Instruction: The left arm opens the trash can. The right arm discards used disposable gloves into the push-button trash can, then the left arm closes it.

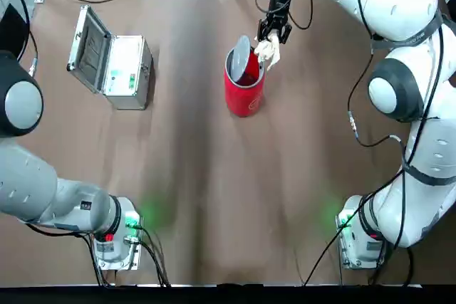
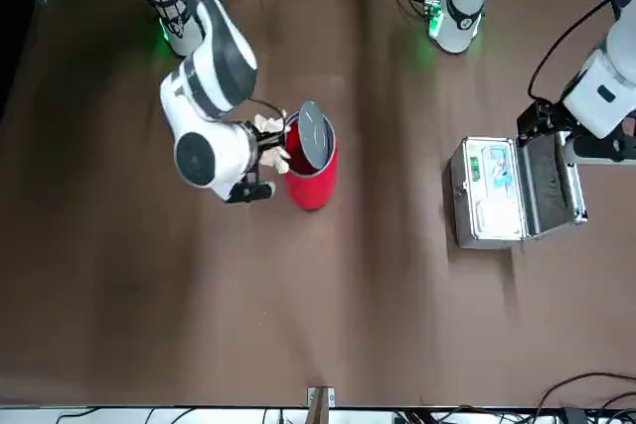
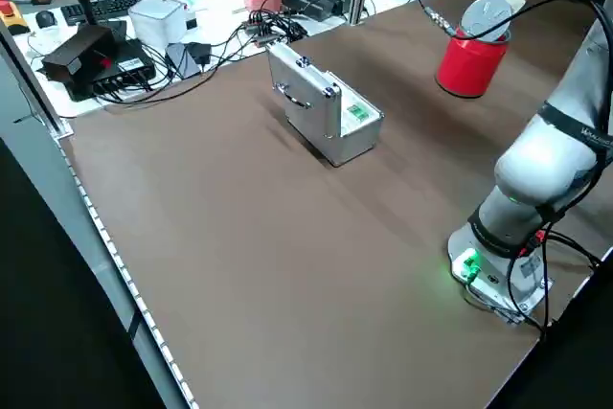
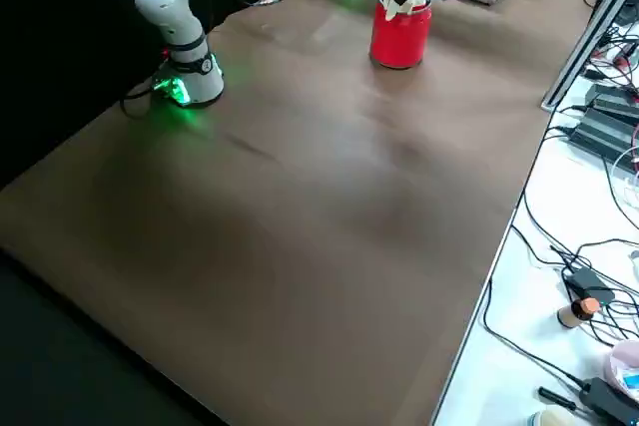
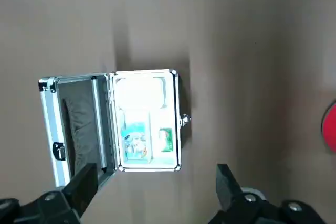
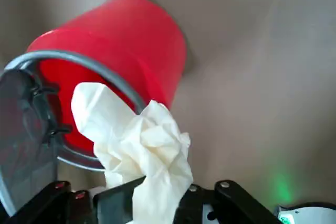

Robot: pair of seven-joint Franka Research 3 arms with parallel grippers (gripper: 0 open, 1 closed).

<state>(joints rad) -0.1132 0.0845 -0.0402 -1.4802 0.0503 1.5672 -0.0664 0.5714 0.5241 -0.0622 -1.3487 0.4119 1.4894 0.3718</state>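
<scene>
The red trash can (image 1: 244, 87) stands mid-table at the far side, its silver-grey lid (image 1: 241, 55) tipped up and open. A cream-white wad of disposable gloves (image 1: 268, 51) hangs at the can's far right rim, and my right gripper (image 1: 274, 33) is shut on it from above. In the right wrist view the gloves (image 6: 142, 153) dangle beside the grey rim of the trash can (image 6: 131, 40). My left gripper (image 5: 156, 174) hovers open and holding nothing above the silver case, far from the can.
An open silver rectangular case (image 1: 117, 69) with small packets inside lies at the far left. Cables and equipment (image 3: 144, 35) crowd the bench beyond the table's edge. Both arm bases (image 1: 117, 236) sit at the near edge.
</scene>
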